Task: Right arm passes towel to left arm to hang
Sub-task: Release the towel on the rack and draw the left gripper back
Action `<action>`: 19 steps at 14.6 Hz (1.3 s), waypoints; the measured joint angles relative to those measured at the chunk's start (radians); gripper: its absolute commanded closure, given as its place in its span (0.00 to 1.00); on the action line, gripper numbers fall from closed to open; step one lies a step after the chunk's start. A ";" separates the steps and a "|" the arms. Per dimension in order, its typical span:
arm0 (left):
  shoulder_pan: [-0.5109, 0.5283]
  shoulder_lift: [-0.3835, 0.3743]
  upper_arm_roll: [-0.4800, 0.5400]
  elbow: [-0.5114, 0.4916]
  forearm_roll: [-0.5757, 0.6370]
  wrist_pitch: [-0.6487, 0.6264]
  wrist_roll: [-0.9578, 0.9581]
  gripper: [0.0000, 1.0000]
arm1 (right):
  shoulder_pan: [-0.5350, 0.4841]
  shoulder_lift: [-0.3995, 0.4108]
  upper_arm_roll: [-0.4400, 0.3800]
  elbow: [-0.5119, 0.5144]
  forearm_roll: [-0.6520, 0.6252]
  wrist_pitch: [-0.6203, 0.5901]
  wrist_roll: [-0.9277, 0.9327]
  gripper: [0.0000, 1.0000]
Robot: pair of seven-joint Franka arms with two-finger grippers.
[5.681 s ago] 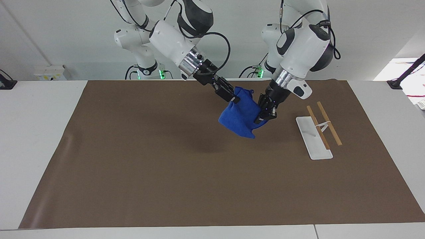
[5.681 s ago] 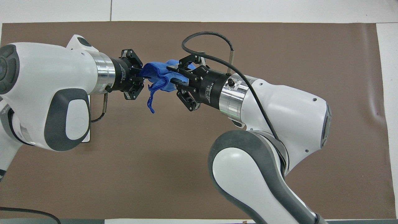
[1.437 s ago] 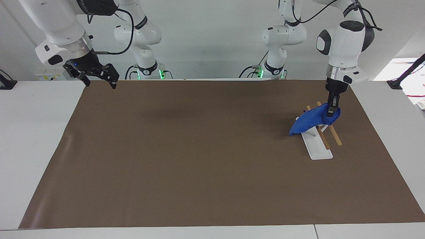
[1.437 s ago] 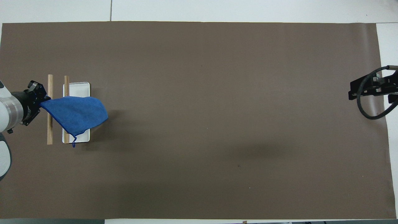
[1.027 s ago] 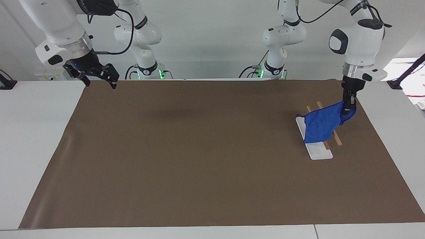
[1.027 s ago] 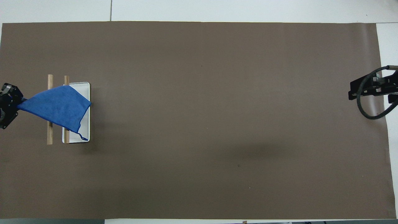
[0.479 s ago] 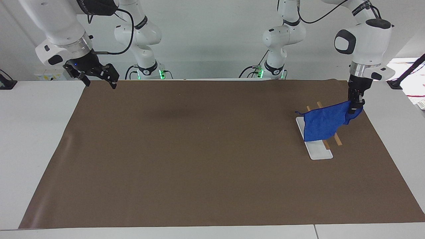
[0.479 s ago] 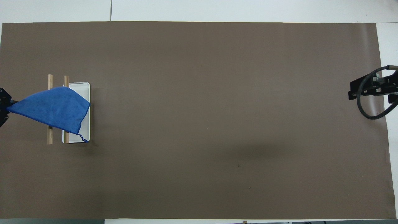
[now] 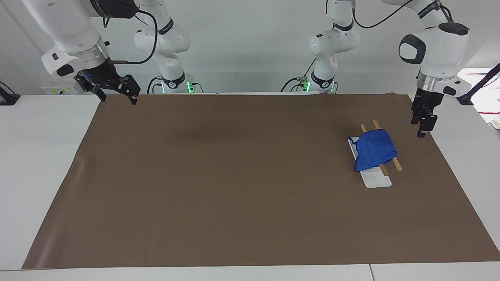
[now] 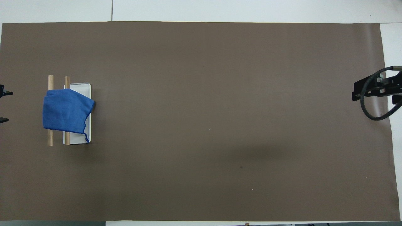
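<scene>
Right end effector hangs with its fingers spread and nothing in them over the mat's corner at the right arm's end of the desk — that arm waits. Going across, the wide middle of the mat is bare. Toward the left arm's end, the towel now lies draped over the rack's two wooden rails above its white base, one edge trailing onto the base; half a second ago it was stretched taut from the left arm's grip. Left end effector has let go and stands released, just beside the rack over the mat's edge. So the hanging looks done — what remains is probably only a retreat. Room is ample upward and toward the desk's end; the rack is the one thing close.
</scene>
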State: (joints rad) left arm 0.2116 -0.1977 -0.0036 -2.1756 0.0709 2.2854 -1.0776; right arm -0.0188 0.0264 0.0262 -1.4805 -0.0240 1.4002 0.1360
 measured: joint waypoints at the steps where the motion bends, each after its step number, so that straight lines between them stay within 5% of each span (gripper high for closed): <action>1: 0.005 0.011 0.000 0.039 0.000 -0.041 0.005 0.00 | 0.000 0.000 0.000 0.000 0.000 0.000 0.000 0.00; 4: 0.001 0.042 -0.010 0.126 0.000 -0.118 0.120 0.00 | 0.000 0.000 0.000 0.000 0.000 0.000 0.000 0.00; 13: -0.203 0.066 -0.029 0.156 -0.009 -0.181 0.801 0.00 | 0.000 0.000 0.000 0.000 0.000 0.000 0.000 0.00; 19: -0.250 0.172 -0.030 0.484 -0.105 -0.537 0.944 0.00 | 0.000 0.000 0.000 0.000 0.000 0.000 0.000 0.00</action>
State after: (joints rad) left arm -0.0385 -0.0262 -0.0338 -1.6915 -0.0338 1.7480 -0.1334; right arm -0.0188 0.0264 0.0262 -1.4805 -0.0240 1.4002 0.1360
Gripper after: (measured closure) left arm 0.000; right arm 0.000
